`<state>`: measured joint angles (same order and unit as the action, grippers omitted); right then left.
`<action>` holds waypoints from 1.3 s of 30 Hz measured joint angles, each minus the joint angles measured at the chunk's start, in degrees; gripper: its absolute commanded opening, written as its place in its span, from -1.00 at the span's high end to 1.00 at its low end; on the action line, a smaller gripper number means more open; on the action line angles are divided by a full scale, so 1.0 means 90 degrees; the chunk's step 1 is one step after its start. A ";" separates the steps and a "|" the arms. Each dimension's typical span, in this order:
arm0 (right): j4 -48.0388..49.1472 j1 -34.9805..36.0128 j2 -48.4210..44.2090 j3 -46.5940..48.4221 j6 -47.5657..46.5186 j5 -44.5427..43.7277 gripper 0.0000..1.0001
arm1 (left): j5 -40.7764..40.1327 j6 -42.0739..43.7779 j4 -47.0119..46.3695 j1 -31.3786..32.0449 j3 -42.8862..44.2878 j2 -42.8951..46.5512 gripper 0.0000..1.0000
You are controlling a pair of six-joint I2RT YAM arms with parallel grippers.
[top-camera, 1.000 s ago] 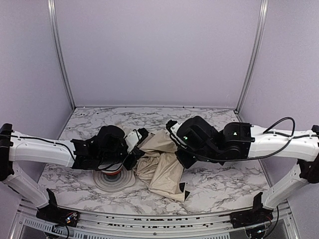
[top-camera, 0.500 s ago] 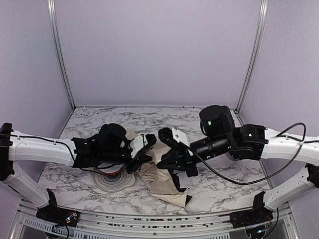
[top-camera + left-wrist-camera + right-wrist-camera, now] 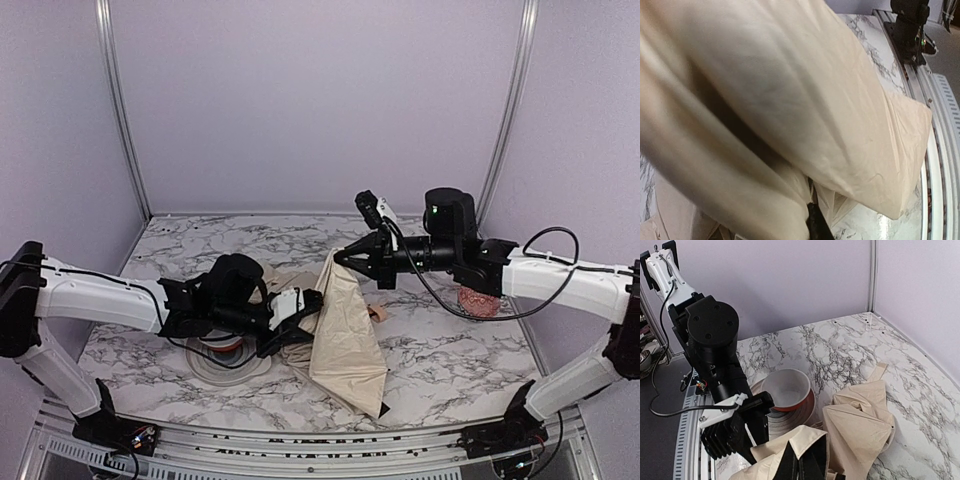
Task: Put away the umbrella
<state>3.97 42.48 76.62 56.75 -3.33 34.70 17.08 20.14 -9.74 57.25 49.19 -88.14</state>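
The umbrella [image 3: 348, 335] is a loose heap of cream fabric mid-table, with black lining showing at its lower tip. My right gripper [image 3: 345, 258] is shut on the top edge of one fabric panel and holds it up, so the panel hangs down towards the front. In the right wrist view the black fingers [image 3: 801, 466] pinch that cream edge [image 3: 805, 440]. My left gripper [image 3: 303, 303] is low at the heap's left side, slightly open in the folds. Fabric [image 3: 790, 100] fills the left wrist view, with one black fingertip [image 3: 815, 227] showing. The shaft is hidden.
A white bowl with a red base [image 3: 787, 389] sits on a grey ridged plate [image 3: 225, 368] under my left arm. A pink-red object [image 3: 480, 300] lies under my right arm. A small tan piece [image 3: 378, 313] lies by the fabric's right edge.
My right gripper has risen and moved back with the fabric edge in it, drawing the panel up into a hanging sheet. My left gripper has shifted slightly right, staying low.
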 measured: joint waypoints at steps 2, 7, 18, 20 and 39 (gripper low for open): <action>0.0245 -0.0002 0.0284 0.0029 0.0117 0.0095 1.00 | 0.0053 0.0012 0.0051 0.0000 0.0024 -0.0182 -0.28; 0.0588 -0.0002 0.0352 0.0034 0.0313 0.0119 1.00 | -0.0092 -0.0204 0.0095 -0.0039 -0.0121 -0.0092 -0.76; 0.1044 0.0129 0.0019 -0.0039 0.0515 0.0083 1.00 | -0.0673 -0.0848 -0.0330 -0.0129 -0.0250 0.1270 -0.98; 0.1044 0.0211 0.0022 -0.0039 0.0515 0.0080 1.00 | -0.0780 -0.1032 -0.0418 -0.0129 -0.0007 0.1035 -0.93; 0.0158 -0.0408 0.0617 0.0396 0.0823 -0.1078 -0.35 | -0.0393 -0.2098 -0.1695 -0.0131 0.0328 -0.0034 1.00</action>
<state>5.39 38.81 82.17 60.31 4.08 24.99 13.54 1.26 -24.99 56.07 52.14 -88.44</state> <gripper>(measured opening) 0.628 0.004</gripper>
